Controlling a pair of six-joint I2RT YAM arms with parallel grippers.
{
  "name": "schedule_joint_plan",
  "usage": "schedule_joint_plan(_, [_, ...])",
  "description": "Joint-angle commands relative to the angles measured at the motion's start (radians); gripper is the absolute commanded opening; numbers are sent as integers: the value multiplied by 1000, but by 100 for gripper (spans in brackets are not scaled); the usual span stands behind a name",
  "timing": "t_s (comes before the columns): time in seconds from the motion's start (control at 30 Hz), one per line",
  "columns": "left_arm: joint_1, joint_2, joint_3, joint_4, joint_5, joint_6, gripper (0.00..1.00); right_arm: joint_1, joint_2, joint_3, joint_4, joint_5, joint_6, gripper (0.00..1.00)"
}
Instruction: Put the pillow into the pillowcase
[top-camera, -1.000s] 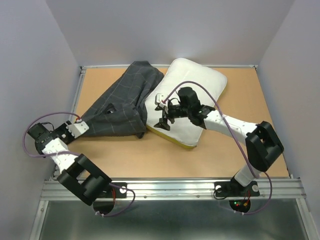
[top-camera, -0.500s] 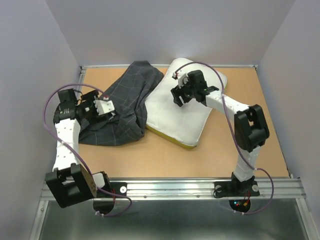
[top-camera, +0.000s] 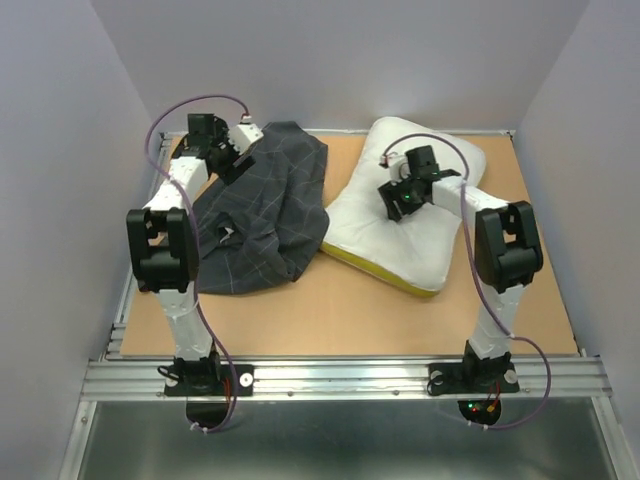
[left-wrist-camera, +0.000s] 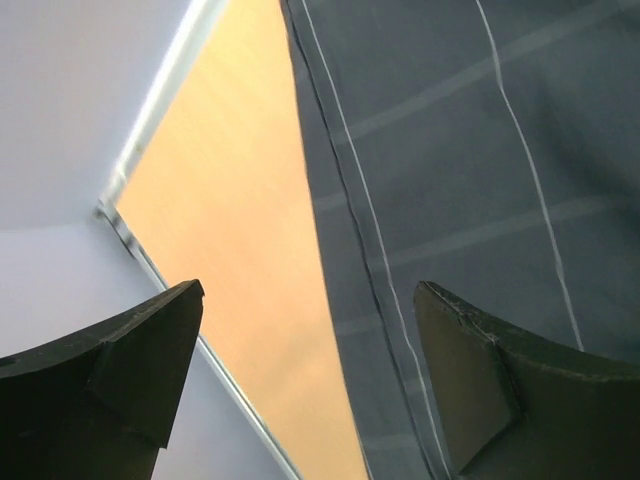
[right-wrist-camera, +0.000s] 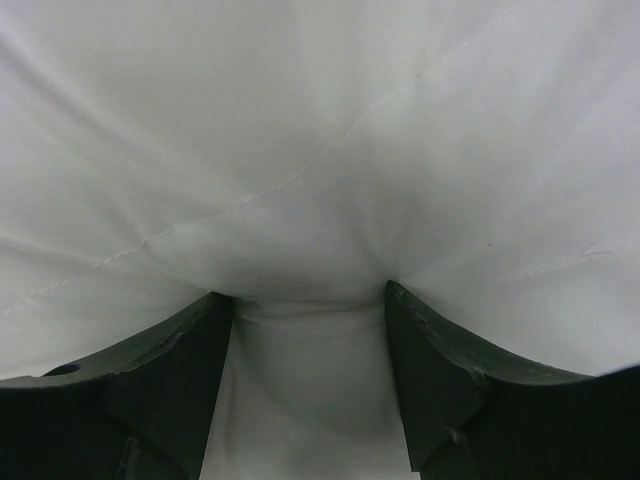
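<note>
I see the left gripper (left-wrist-camera: 310, 380) spread wide above the pillowcase (left-wrist-camera: 480, 200) edge; the right gripper (right-wrist-camera: 310, 385) presses into the pillow (right-wrist-camera: 320, 150).

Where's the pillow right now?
In the top view the pillow lies on the right half of the table, apart from the pillowcase on its left. The right tool presses into its white face.

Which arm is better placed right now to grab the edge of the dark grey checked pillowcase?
Left. The left gripper is open at the far edge of the dark grey checked pillowcase, hem below its fingers. The right gripper is pressing into the white quilted pillow.
</note>
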Motion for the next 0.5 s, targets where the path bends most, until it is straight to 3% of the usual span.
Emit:
schedule_joint_plan(0.0, [-88,104,135,27,-80,-16,99,-181,-11,-128,-319,178,-113,67])
schedule_joint_plan(0.27, [-209,328,341,-40,-77,37,97,-195,-142,-99,-451,50,-135,71])
schedule_joint_plan(0.37, [-233,428,391,-24,-157,7,84,-195,-191,-29,-470,-68,-103,72])
schedule_joint_plan(0.47, [-225,485,448,-20,-251,-22,77,-171,-197,62,-497,-191,-45,70])
